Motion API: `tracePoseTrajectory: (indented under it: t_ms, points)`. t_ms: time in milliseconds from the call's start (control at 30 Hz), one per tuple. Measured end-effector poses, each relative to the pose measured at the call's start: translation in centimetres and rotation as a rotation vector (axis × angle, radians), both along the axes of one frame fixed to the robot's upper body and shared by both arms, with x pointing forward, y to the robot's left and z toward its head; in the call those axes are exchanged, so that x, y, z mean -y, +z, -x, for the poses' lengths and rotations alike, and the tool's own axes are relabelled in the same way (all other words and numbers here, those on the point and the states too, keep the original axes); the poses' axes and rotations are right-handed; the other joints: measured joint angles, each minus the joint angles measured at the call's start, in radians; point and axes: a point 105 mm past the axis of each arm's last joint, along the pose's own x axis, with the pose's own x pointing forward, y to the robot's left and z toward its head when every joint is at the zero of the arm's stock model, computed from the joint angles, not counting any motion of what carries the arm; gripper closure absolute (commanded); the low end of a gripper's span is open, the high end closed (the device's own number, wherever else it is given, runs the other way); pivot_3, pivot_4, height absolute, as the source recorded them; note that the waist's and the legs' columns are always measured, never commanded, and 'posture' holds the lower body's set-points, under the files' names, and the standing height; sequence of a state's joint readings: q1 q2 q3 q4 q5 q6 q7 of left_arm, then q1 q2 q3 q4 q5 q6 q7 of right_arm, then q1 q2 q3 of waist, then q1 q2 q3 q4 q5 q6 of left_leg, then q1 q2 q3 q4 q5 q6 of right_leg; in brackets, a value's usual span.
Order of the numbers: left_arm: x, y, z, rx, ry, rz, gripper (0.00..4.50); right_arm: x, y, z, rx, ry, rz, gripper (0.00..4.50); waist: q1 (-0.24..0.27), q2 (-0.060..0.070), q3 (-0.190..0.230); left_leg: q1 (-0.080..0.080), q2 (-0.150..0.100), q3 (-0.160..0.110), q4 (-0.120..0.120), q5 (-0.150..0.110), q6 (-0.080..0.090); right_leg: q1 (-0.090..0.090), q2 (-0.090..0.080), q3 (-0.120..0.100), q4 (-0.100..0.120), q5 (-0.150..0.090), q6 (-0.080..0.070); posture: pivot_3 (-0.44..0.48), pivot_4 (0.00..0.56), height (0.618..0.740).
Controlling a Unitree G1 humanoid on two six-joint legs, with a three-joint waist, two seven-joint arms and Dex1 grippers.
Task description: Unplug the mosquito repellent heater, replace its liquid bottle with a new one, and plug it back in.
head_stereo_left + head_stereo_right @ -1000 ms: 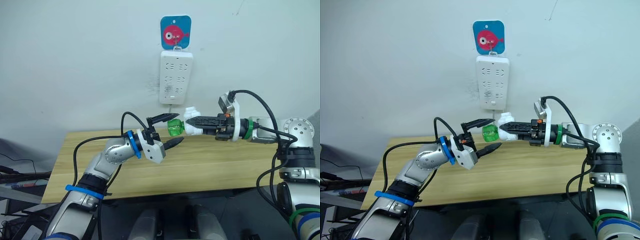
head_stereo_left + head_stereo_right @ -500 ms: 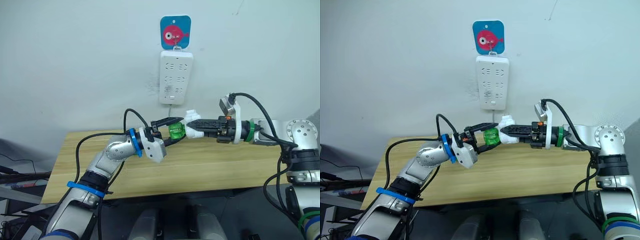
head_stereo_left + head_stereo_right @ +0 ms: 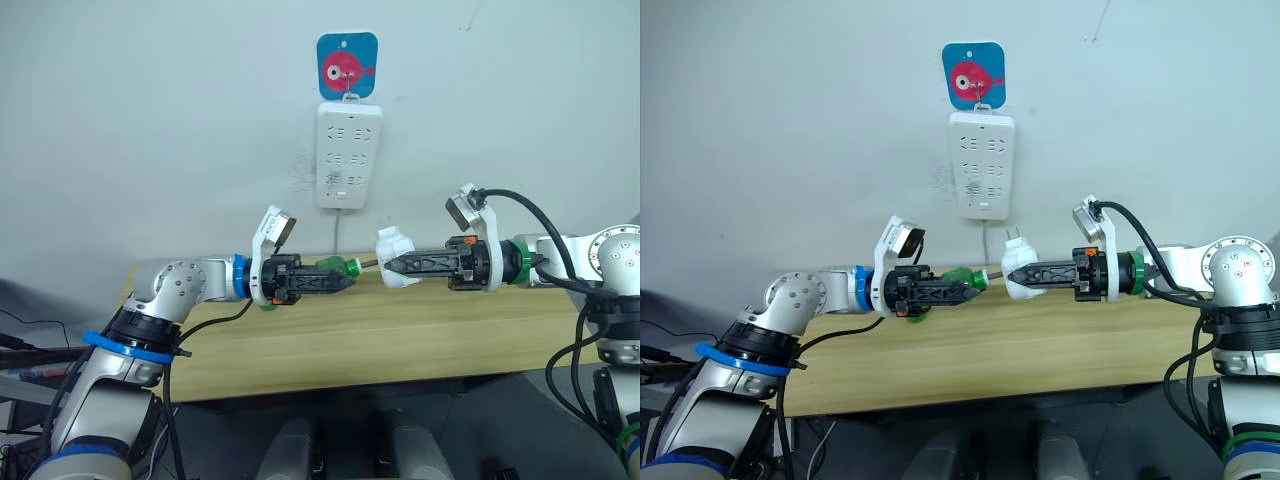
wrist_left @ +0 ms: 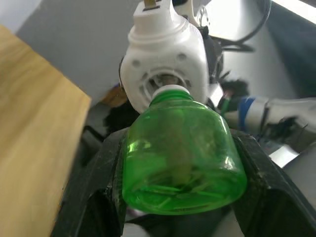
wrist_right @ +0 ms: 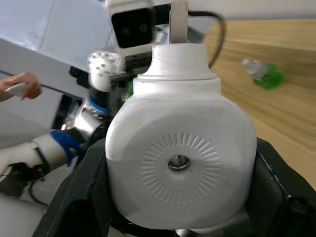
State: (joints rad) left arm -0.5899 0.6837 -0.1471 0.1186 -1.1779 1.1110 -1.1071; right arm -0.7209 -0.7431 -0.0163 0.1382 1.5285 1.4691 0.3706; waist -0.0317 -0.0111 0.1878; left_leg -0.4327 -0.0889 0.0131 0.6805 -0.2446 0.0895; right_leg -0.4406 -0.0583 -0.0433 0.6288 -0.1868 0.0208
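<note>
While right gripper (image 3: 392, 268) clamps heater (image 3: 394, 270) (bottle (image 4: 183, 148) detached); left gripper (image 3: 345, 277) holds bottle.

head pair looks forward and down over the table (image 3: 400, 345); wrist cameras face each other, close.

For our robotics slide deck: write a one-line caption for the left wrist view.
Left gripper holds a green liquid bottle, just pulled clear of the white mosquito repellent heater above a wooden table.

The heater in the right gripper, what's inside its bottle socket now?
The mosquito repellent heater, held by the right gripper, shows an open round socket with a ribbed ring and no bottle in it. The green bottle in the left gripper sits just out of it, covering the socket's lower edge.
</note>
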Motion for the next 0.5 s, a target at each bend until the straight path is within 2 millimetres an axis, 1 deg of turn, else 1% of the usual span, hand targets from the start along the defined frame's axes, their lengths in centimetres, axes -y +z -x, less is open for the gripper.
tracePoseTrajectory:
  t_ms: [67,133,200,233,300,333,367,433,500]
  points:
    - [-1.0,-0.6,0.5,-0.029,0.024,-0.01,2.2,1.3,-1.3,-1.2,-0.007,-0.094,0.082,1.53,0.001,0.0,0.0,0.0,0.0,0.0,-0.001,0.0,-0.001,-0.001,-0.001,0.001,0.0,0.0,-0.001,-0.08,0.153,0.74]
    - [-1.5,-1.3,1.3,-0.046,0.029,-0.018,2.2,3.0,-3.2,-2.8,-0.001,-0.218,0.227,1.53,0.002,0.0,0.0,0.0,0.0,0.0,-0.001,0.0,-0.001,0.0,-0.002,0.0,-0.001,-0.001,-0.002,-0.074,0.156,0.74]
    - [-2.0,-1.9,2.0,-0.06,0.047,-0.031,2.2,5.7,-5.9,-4.1,-0.012,-0.354,0.424,1.53,0.005,0.0,0.0,0.0,0.0,0.001,-0.001,0.0,-0.001,-0.001,-0.003,0.0,-0.001,-0.004,-0.008,-0.061,0.159,0.74]
    - [-2.1,-2.1,2.2,-0.063,0.058,-0.033,2.2,6.7,-6.9,-4.4,-0.017,-0.395,0.496,1.53,0.006,0.0,0.0,0.0,0.0,0.001,-0.001,0.0,-0.001,-0.001,-0.003,0.0,-0.001,-0.005,-0.008,-0.053,0.161,0.74]
    - [-2.3,-2.3,2.6,-0.06,0.083,-0.047,2.2,9.4,-9.7,-4.9,-0.027,-0.49,0.692,1.53,0.012,0.0,0.0,0.0,-0.001,0.001,-0.001,0.0,-0.002,-0.001,-0.004,0.0,-0.001,-0.005,-0.009,-0.041,0.163,0.74]
    - [-2.3,-2.3,2.7,-0.051,0.09,-0.05,2.2,10.3,-10.6,-5.1,-0.023,-0.519,0.76,1.53,0.012,0.0,0.0,0.0,-0.001,0.001,-0.001,0.0,-0.002,-0.001,-0.004,0.0,-0.001,-0.005,-0.009,-0.038,0.165,0.74]
    - [-2.0,-2.1,2.9,-0.036,0.089,-0.049,2.2,11.3,-11.2,-5.4,-0.01,-0.552,0.826,1.53,0.012,0.0,0.0,0.0,-0.002,0.001,-0.001,0.001,-0.003,-0.001,-0.004,0.0,-0.001,-0.005,-0.009,-0.033,0.169,0.74]
    - [-1.4,-1.8,3.2,-0.017,0.085,-0.034,2.2,12.5,-11.9,-6.0,0.007,-0.596,0.905,1.53,0.013,0.0,0.0,0.0,-0.002,0.001,-0.001,0.001,-0.004,-0.001,-0.004,0.0,-0.001,-0.004,-0.01,-0.027,0.176,0.74]
    - [-1.2,-1.8,3.2,-0.021,0.091,-0.031,2.2,12.8,-12.2,-6.9,0.018,-0.621,0.945,1.53,0.012,0.0,0.0,0.0,-0.002,0.001,-0.001,0.002,-0.005,-0.001,-0.004,0.0,-0.001,-0.003,-0.011,-0.02,0.178,0.74]
